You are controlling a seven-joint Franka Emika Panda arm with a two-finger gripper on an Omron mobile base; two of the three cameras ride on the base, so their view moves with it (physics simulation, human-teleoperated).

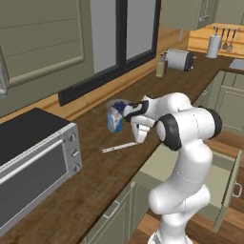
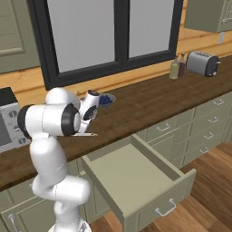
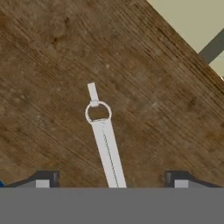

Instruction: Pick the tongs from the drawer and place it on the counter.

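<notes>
The tongs (image 3: 106,142) lie flat on the dark wood counter (image 3: 52,57), a thin silvery strip with a ring near the far end. In the left base view the tongs (image 1: 119,147) rest near the counter's front edge, with my gripper (image 1: 139,138) pointing down over their right end. In the hand view my gripper (image 3: 111,180) is open, its fingertips (image 3: 43,179) wide apart on either side of the tongs and not pressing on them. The drawer (image 2: 136,176) stands pulled out below the counter (image 2: 149,106), its pale green inside bare, and its side (image 1: 228,183) shows in the left base view.
A small milk carton (image 1: 114,121) and a bowl of something blue stand just behind the hand. A toaster oven (image 1: 33,157) sits at the left. A toaster (image 1: 180,60) and bottles (image 1: 161,66) stand far along the counter.
</notes>
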